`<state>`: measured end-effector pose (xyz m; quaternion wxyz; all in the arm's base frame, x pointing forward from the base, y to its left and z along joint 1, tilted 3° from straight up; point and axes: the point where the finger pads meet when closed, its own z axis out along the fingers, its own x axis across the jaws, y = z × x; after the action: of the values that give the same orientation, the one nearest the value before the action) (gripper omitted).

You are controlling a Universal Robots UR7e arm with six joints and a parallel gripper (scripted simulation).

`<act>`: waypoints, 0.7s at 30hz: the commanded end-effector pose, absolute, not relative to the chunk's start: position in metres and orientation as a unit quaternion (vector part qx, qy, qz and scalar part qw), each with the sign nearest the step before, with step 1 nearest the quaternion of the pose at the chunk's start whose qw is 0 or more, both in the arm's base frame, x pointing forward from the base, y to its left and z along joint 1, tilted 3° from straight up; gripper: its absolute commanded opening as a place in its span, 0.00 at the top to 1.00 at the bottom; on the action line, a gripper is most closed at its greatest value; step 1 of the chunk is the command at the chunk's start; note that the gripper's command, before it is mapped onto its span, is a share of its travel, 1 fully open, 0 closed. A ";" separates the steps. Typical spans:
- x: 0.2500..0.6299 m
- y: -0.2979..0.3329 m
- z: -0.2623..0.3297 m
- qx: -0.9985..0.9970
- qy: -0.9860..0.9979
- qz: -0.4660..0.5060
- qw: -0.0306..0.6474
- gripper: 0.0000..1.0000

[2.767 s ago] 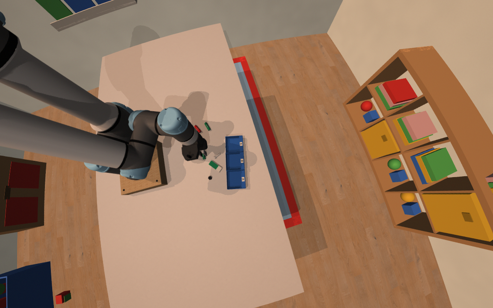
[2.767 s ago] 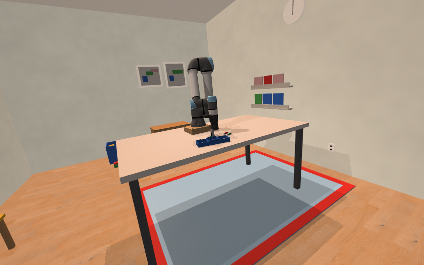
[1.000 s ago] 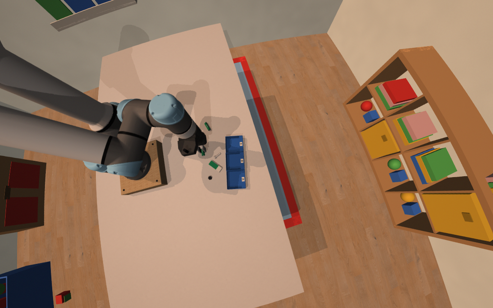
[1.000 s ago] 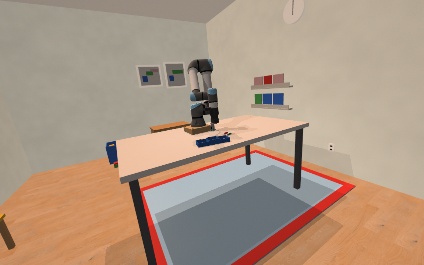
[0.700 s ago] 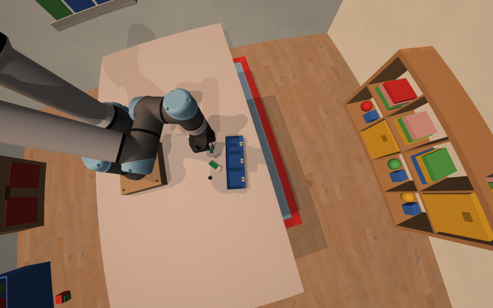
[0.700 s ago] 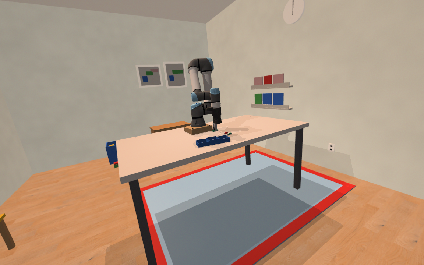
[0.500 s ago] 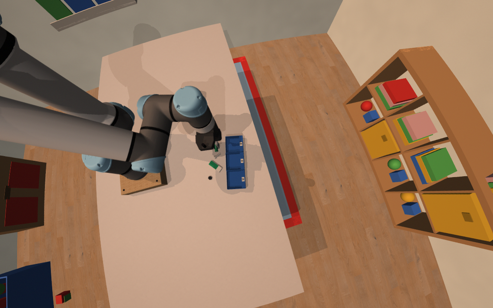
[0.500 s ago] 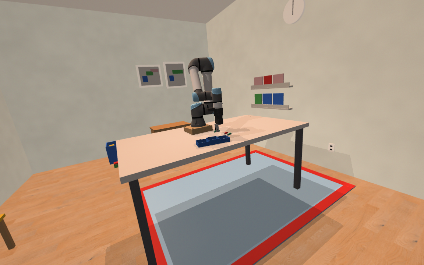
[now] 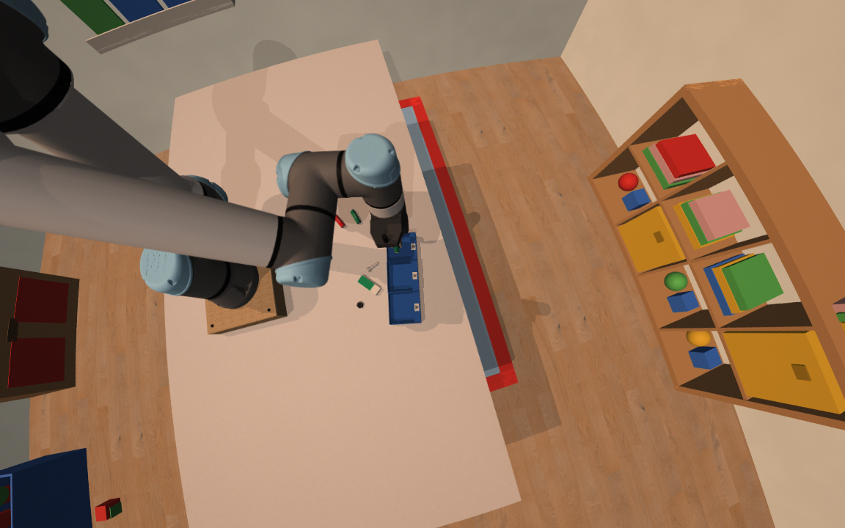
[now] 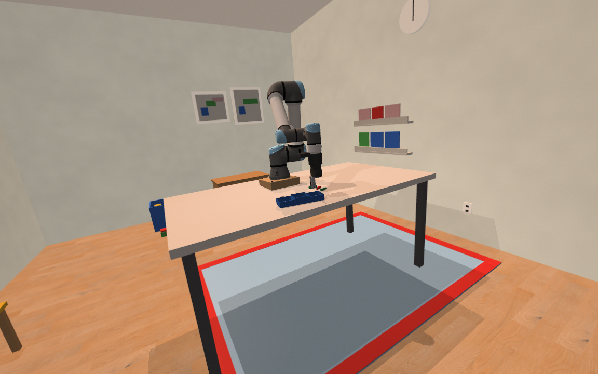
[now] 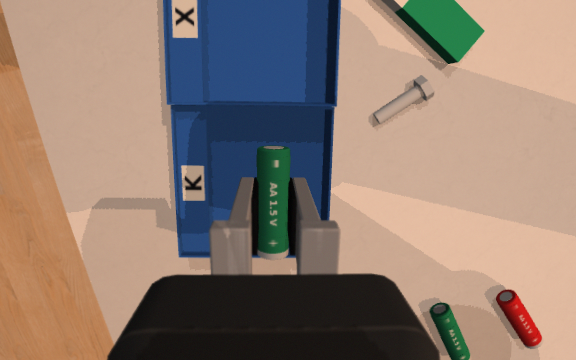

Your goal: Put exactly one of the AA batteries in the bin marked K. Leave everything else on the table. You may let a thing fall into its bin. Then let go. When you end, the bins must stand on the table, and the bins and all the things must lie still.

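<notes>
My gripper (image 11: pixel 273 200) is shut on a green AA battery (image 11: pixel 273 202) and holds it over the blue bin marked K (image 11: pixel 253 177), the end bin of a row of three. In the overhead view the gripper (image 9: pixel 397 246) hangs above that end bin (image 9: pixel 404 245). A second green AA battery (image 11: pixel 450 331) and a red AA battery (image 11: pixel 519 318) lie on the table beside the bin K. The bin marked X (image 11: pixel 250 50) adjoins the bin K.
A grey bolt (image 11: pixel 403 100) and a green and white eraser (image 11: pixel 440 27) lie on the table beside the bins. A small black ring (image 9: pixel 359 304) lies near the third bin (image 9: pixel 405 307). The table edge runs close along the bins' far side.
</notes>
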<state>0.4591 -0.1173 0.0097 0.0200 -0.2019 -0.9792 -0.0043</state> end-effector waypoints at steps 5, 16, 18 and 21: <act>0.470 -0.120 0.009 -0.203 -0.979 -0.004 0.021 0.69; 0.464 -0.118 0.007 -0.203 -0.979 -0.004 0.021 0.69; 0.464 -0.118 0.003 -0.203 -0.979 -0.004 0.021 0.69; 0.464 -0.118 -0.001 -0.203 -0.979 -0.004 0.021 0.69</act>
<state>0.4639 -0.1183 0.0042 0.0212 -0.2025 -0.9790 -0.0040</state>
